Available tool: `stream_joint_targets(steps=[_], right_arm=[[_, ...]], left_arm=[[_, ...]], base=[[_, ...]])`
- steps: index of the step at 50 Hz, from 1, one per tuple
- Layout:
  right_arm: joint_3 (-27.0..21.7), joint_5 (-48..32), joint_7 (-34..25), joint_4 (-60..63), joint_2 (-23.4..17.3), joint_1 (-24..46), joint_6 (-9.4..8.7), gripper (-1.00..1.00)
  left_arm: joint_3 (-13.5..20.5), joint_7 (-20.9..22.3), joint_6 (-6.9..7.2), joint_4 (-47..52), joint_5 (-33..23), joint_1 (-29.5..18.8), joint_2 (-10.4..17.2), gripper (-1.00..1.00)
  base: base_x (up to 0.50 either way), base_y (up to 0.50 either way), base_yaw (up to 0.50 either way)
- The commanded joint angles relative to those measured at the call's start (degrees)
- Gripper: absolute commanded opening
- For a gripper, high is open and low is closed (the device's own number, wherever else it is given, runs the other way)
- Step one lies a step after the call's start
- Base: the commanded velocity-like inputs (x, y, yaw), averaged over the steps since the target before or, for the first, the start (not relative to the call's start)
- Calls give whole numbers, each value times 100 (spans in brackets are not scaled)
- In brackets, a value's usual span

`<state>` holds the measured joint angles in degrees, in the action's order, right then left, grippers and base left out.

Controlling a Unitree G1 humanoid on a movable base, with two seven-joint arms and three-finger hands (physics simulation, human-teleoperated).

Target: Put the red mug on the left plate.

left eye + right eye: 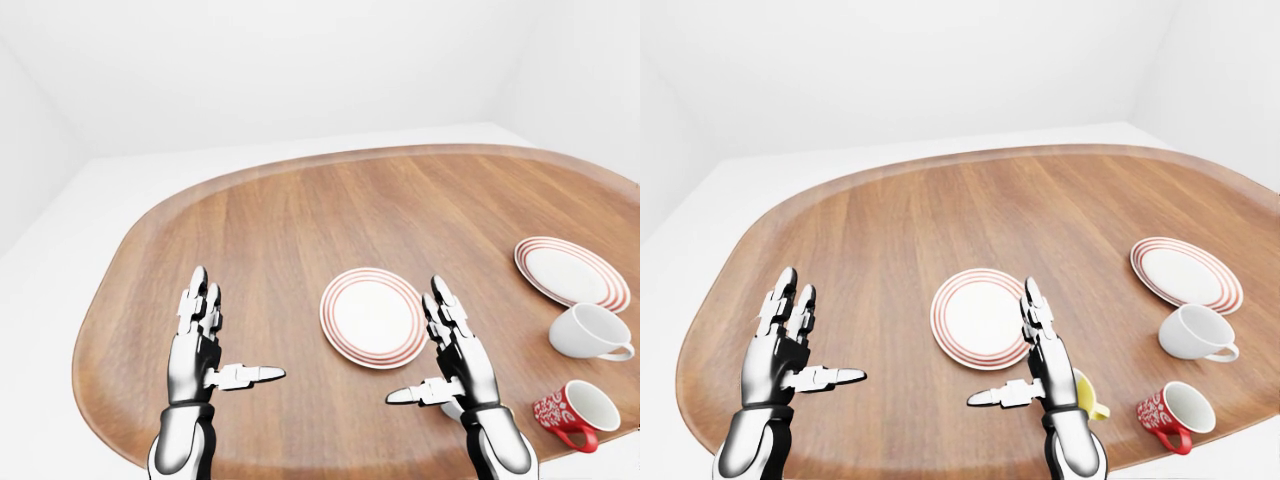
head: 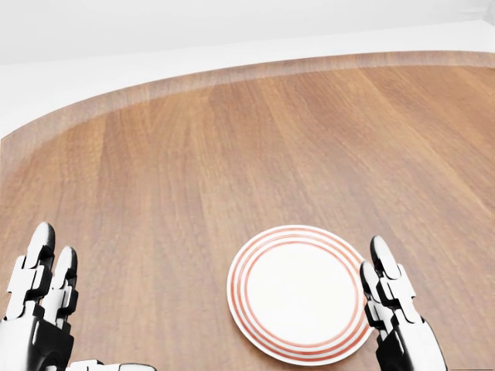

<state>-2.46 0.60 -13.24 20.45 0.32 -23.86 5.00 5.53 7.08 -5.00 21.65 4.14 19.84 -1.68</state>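
Observation:
The red mug (image 1: 572,412) with a white pattern stands upright at the lower right of the wooden table, handle toward the bottom edge. The left plate (image 1: 372,316), white with red rings, lies near the table's middle. My right hand (image 1: 436,350) is open and empty, just right of that plate and left of the red mug. My left hand (image 1: 225,340) is open and empty over the table at the lower left. In the head view the plate (image 2: 298,292) lies between both hands.
A second red-ringed plate (image 1: 570,271) lies at the right. A white mug (image 1: 588,331) stands below it, above the red mug. A yellow mug (image 1: 1087,396) shows partly behind my right hand. The table's curved edge (image 1: 100,300) runs along the left.

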Motion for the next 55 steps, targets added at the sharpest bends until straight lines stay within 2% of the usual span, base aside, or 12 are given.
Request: stream_joint_targets(steps=[1,26,30,31,36,40,41,42,48,50,53,55], right_arm=[[-9,2,4,57,-6,33,0,100],[68,181,-289,111,-44,-117,0,100],[-88,-768,501,12,43,53,0,100],[-122,-1323,895,-61,69,149,-310,100],[518,-3156,1592,-700,-65,632,-912,100],[667,-3912,2338,-1475,-94,1070,-1000,100],[-203,-4523,-386,408,-1028,2875,-1000,100],[-237,-5081,-957,497,-1282,3366,-1000,100],[-247,-6408,-718,-232,-1234,3384,-1000,100],[-490,-7071,-2289,227,-1694,3812,-1000,100],[-493,-7539,-2195,-25,-1467,3667,-1000,100],[-1177,-7581,-2676,59,-1970,3843,-1000,100]], left_arm=[[-3,-5,0,-12,-9,-3,1,100],[11,-56,0,-8,-25,-23,-11,100],[26,-72,0,57,-21,74,-17,100],[58,-53,0,72,25,89,-17,100],[120,-37,0,112,38,133,-56,100],[143,-34,0,104,34,124,-68,100],[147,-34,0,121,34,139,-76,100],[143,-40,0,130,22,150,-83,100],[140,-60,0,88,-1,107,-74,100],[136,-57,0,92,0,113,-74,100],[134,-66,0,88,-8,106,-74,100],[129,-75,0,82,-16,97,-74,100]], base=[[49,-10,0],[49,-7,0],[0,0,0],[0,0,0],[0,0,0],[0,0,0],[0,0,0],[0,0,0],[0,0,0],[0,0,0],[0,0,0],[0,0,0]])
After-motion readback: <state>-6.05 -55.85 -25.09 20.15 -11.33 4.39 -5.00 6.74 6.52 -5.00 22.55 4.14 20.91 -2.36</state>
